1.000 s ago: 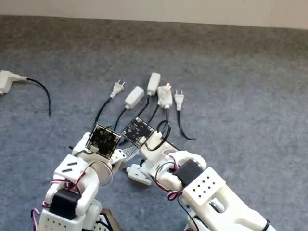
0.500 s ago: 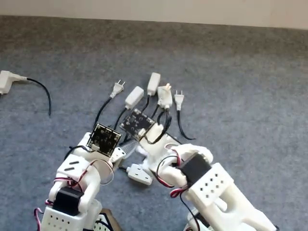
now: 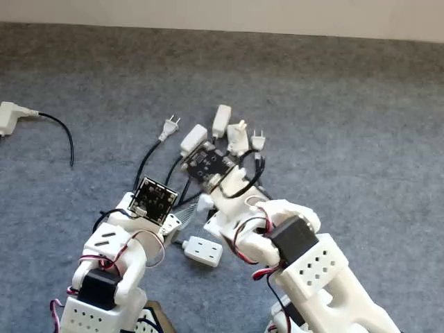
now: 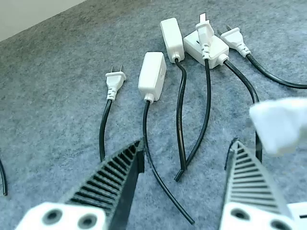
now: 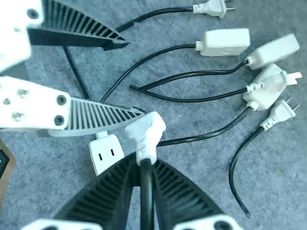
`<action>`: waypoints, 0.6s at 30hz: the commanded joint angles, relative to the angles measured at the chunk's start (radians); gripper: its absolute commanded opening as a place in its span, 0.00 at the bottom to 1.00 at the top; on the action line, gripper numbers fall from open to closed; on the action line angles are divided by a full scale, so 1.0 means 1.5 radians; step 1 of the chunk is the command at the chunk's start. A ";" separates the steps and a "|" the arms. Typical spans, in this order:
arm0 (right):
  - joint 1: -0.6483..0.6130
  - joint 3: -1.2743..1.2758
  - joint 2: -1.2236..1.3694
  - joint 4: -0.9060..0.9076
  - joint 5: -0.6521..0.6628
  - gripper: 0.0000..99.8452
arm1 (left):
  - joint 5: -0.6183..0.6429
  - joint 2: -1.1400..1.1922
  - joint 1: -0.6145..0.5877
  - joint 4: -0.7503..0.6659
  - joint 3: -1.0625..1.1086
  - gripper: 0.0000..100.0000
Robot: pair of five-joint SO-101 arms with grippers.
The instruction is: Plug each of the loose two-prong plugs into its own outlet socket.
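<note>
My right gripper [image 5: 144, 162] is shut on a white two-prong plug [image 5: 145, 133] at its cable end, holding it well up in the air, to one side of a loose white outlet socket [image 5: 106, 154] on the carpet. That socket [image 3: 203, 250] lies between the two arms in the high view. My left gripper [image 4: 187, 143] stands open over black cables with nothing between its ribbed fingers [image 4: 115, 177], close beside the held plug. Farther off lie a loose plug [image 4: 115, 81], two white sockets [image 4: 152, 75] [image 4: 171, 32], a third socket [image 4: 216, 48] with a plug [image 4: 205, 28] resting on it, and another plug [image 4: 235, 37].
Grey carpet covers the floor. A separate white socket [image 3: 7, 116] with a curved black cable lies far to the left. Short black cables [image 3: 149, 158] trail from the plugs and sockets toward the arms. Bare carpet stretches out on the right.
My right arm has lifted, carrying the plug, and uncovered the socket between the arms. The left arm has barely shifted.
</note>
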 commanded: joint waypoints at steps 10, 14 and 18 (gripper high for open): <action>0.282 0.245 -0.010 -0.038 0.229 0.01 | -0.002 -0.005 -0.087 -0.053 -0.003 0.28; 0.421 0.290 -0.011 -0.052 0.348 0.01 | -0.002 -0.005 -0.087 -0.054 -0.002 0.28; 0.520 0.289 -0.011 -0.052 0.453 0.01 | -0.002 -0.005 -0.087 -0.054 -0.002 0.28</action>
